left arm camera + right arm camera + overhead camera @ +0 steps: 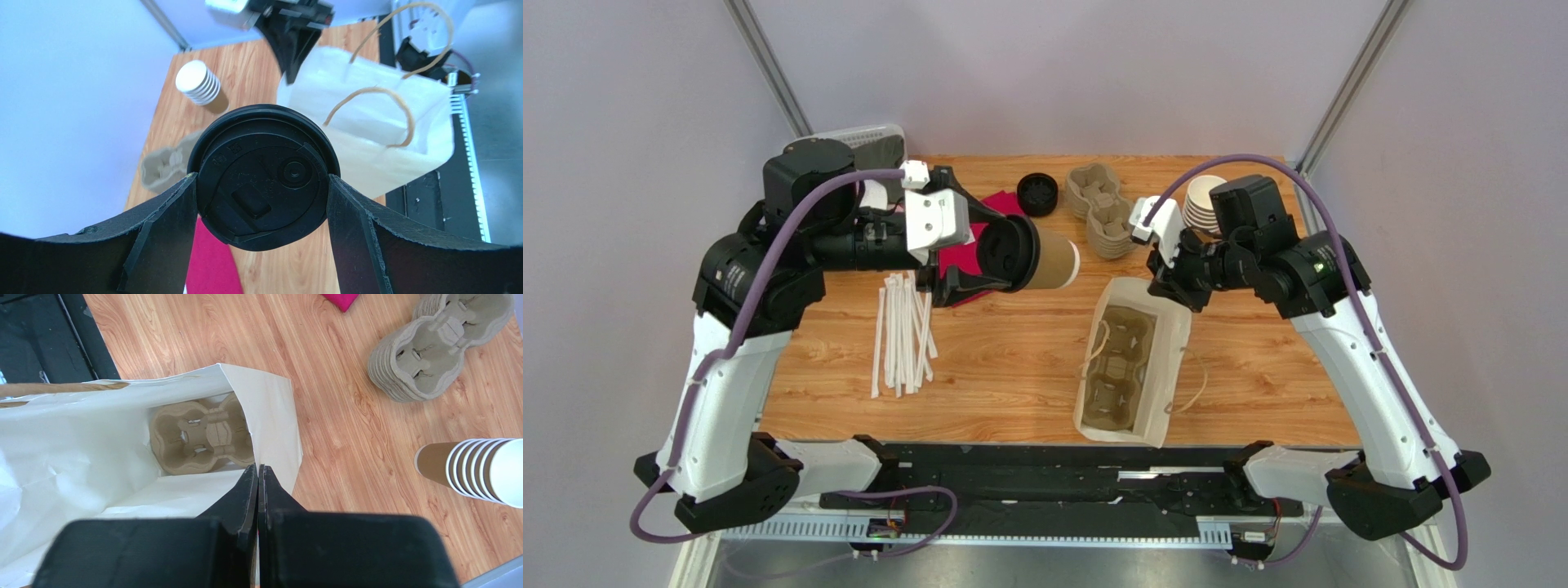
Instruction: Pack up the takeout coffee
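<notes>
Carrying phase, judged from the present layout. The left gripper (pixel 993 252) grasps the takeout coffee (pixel 1044 257) across its black lid, one finger (pixel 166 220) pressed to each side of the lid's rim. The cup hangs above the table (pixel 1014 368), touching nothing else. Its long axis lies nearly horizontal and in line with the gripper's reach: the lid faces back toward the left wrist and the brown base points to the right, toward the paper bag (pixel 1169 355). The bag stands just beside the cup's base, to the right and slightly nearer the arm bases. Its mouth is open upward, and a moulded cup carrier (pixel 1118 368) rests on its floor. The right gripper (pixel 258 474) is clenched at the far right corner of the bag's rim and appears to pinch the paper there, which keeps the mouth spread. The left arm alone bears the cup. The coming move probably requires turning the cup upright, base down, over the mouth before lowering it.
</notes>
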Controlling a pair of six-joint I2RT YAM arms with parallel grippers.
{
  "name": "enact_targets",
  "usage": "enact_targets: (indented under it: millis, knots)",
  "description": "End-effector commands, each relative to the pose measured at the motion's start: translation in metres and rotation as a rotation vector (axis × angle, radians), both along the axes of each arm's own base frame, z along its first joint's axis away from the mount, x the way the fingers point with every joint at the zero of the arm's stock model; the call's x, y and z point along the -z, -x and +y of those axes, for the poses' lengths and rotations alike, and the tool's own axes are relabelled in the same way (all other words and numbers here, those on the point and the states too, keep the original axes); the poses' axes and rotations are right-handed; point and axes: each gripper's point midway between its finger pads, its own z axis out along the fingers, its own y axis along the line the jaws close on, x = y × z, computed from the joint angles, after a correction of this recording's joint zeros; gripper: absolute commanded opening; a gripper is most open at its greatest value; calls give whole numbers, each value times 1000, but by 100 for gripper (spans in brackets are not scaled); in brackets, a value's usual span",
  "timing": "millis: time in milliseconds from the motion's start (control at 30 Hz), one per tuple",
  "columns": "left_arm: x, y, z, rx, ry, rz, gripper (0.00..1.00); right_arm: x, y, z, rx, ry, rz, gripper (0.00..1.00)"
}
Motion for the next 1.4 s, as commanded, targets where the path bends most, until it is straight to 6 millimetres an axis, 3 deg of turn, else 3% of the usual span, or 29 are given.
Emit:
enact_targets:
  millis: [0,100,233,367,533,733,1000,1133,1367]
  knots:
    - [-20,28,-9,120,29,-56,0,-22,3,8,25,-66,-29,0]
    - [-26,40,-19,165,25,-59,0,-18,0,9,55,-59,-4,0]
    - [-18,54,-33,229,-30,-52,0,-17,-6,10,93,-53,19,0]
    - [3,45,-45,207,-110,-54,0,-15,-11,12,115,-50,45,0]
    - [-5,48,-56,223,-110,-113,0,-11,-15,11,154,-41,68,0]
    - [-2,63,-77,289,-133,-154,0,-7,-19,8,195,-24,83,0]
    - [-48,64,-81,264,-18,-214,0,1,-20,5,206,2,92,0]
    - [-28,69,-90,289,-70,-156,0,-2,-21,7,204,-9,90,0]
    - [28,50,-109,198,-224,-53,0,-4,-20,9,204,-19,101,0]
